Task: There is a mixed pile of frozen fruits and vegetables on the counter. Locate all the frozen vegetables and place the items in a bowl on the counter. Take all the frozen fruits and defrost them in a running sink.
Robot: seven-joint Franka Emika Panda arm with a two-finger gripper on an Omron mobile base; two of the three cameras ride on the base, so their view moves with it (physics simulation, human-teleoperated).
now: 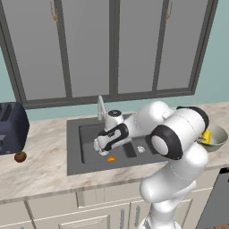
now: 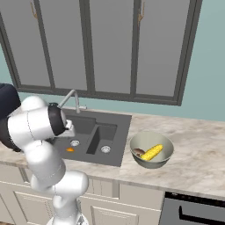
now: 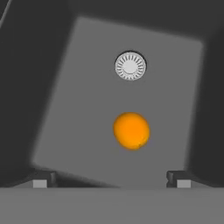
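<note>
Currently the gripper hangs over the large basin of the sink with its jaws spread wide and nothing between them. The orange ball lies free on the basin floor, just beside the round drain and apart from both fingertips. This placement suits the defrost step: a fruit resting near the drain sits where faucet water would collect and run off. The silver faucet stands at the back edge of the sink; no water stream is discernible, so whether it is running cannot be told.

The bowl sits on the counter just beside the right edge of the sink. It contains the yellow corn cob and, against its left wall, a small brownish item taken to be the mushroom. Both vegetables therefore appear sorted.

The dark brown round fruit rests on the counter near its left end, just in front of the dark blue toaster and well apart from the sink. It is judged to be the one item still to be moved.

Judged progress: three of four items placed. The next move calls for raising the released gripper clear of the basin walls, then reaching left toward the brown fruit. Being round, that fruit may roll when touched, so a centred approach from above is advisable.
</note>
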